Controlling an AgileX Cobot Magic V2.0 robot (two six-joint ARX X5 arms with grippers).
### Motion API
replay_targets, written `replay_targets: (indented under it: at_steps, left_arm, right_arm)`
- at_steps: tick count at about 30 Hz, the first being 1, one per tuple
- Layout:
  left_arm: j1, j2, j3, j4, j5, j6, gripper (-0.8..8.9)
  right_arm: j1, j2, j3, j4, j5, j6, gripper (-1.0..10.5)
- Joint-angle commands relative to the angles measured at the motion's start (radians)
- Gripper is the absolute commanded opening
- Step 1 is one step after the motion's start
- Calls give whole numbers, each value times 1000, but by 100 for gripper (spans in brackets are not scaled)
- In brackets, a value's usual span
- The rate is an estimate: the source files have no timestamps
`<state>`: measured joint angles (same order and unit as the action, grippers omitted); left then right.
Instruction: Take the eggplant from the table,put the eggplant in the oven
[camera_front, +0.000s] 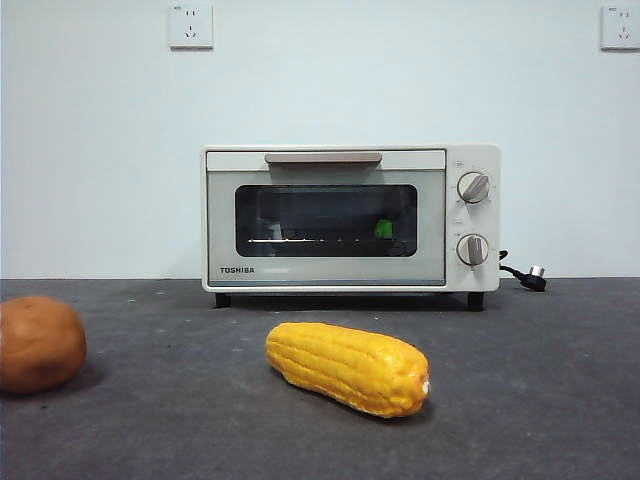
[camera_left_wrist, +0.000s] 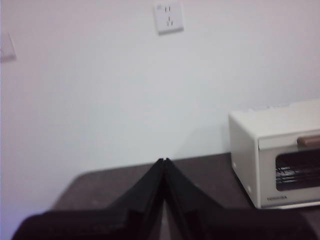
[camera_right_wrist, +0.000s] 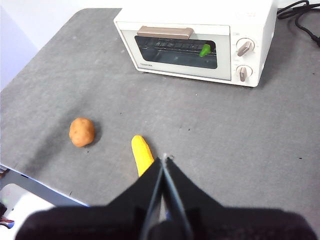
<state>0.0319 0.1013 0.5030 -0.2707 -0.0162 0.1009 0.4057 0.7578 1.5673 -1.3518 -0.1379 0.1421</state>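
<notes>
The cream-white TOSHIBA oven (camera_front: 350, 218) stands at the back of the dark grey table (camera_front: 540, 380) with its door closed. Through the glass only the eggplant's green stem cap (camera_front: 384, 229) shows, on the wire rack inside; the same green cap (camera_right_wrist: 205, 50) appears in the right wrist view, while the purple body is too dark to make out. My left gripper (camera_left_wrist: 164, 161) is shut and empty, raised to the left of the oven (camera_left_wrist: 280, 150). Held high above the table's front, my right gripper (camera_right_wrist: 164, 159) is shut and empty too. Neither arm shows in the front view.
A yellow corn cob (camera_front: 348, 367) lies in front of the oven, near the table's front. A round brown potato (camera_front: 38, 343) sits at the left. The oven's black power cord (camera_front: 524, 276) trails off to its right.
</notes>
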Motion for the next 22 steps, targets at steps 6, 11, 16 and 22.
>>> replay_targets:
  at_steps: [6,11,16,22]
  left_arm:
    - [22,-43,-254,97,-14,-158,-4]
    - [33,-47,-361,149,-74,-214,-4]
    - [32,-85,-439,148,-142,-263,-4]
    - [24,-97,-483,132,-142,-269,-4]
  right_arm:
    - [1,18,0,-22,15,4,1]
    - [1,32,0,-22,16,4,1]
    - [1,54,0,-22,15,4,1]
    - [1,91,0,-22,16,4,1]
